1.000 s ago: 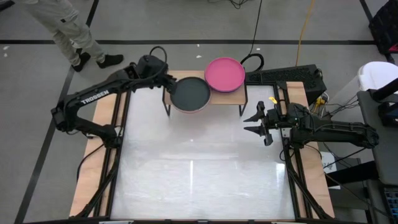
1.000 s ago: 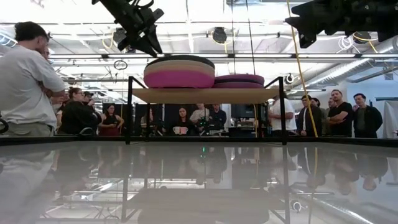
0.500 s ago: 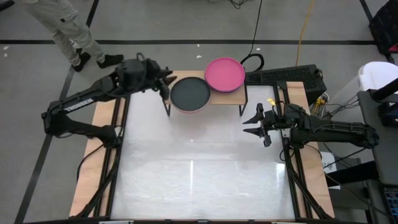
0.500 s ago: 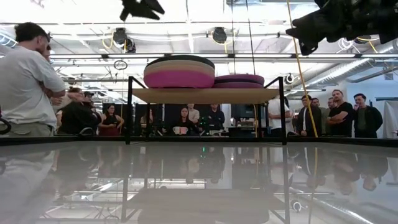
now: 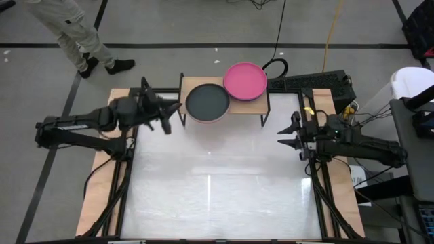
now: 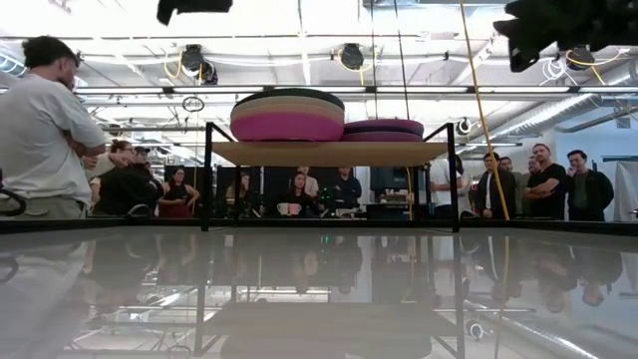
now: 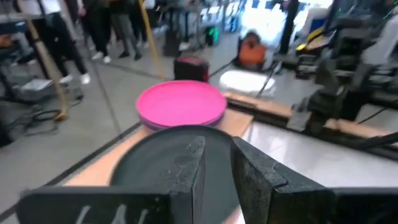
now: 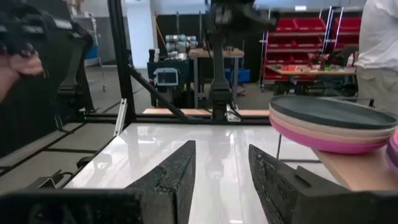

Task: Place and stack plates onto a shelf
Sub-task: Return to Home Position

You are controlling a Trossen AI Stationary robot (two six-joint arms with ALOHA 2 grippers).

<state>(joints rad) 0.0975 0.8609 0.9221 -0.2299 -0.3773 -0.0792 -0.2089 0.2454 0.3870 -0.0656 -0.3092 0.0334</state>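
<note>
The light-wood shelf (image 5: 258,102) stands on thin black legs at the table's far edge. Two stacks of plates rest on its board. The taller stack (image 6: 287,115) has a dark grey plate (image 5: 207,102) on top, with beige and magenta below. The lower stack (image 6: 384,130) is topped by a magenta plate (image 5: 245,80). My left gripper (image 5: 171,116) is mostly closed and hangs left of the shelf, facing the grey plate (image 7: 168,168). My right gripper (image 5: 288,132) is open, right of the shelf's near right leg, and holds nothing.
The large white tabletop (image 5: 217,183) lies in front of the shelf. Black frame rails run along both sides. Several people stand in the room beyond the table, one person close by on the left (image 6: 45,130). Cables and equipment (image 5: 312,83) lie beyond the far right corner.
My left gripper has drawn back from the left rim of the dark grey plate, moving toward the table's left edge and slightly nearer, and has risen. My right gripper has shifted a little toward the right edge. Both stacks stay where they were.
</note>
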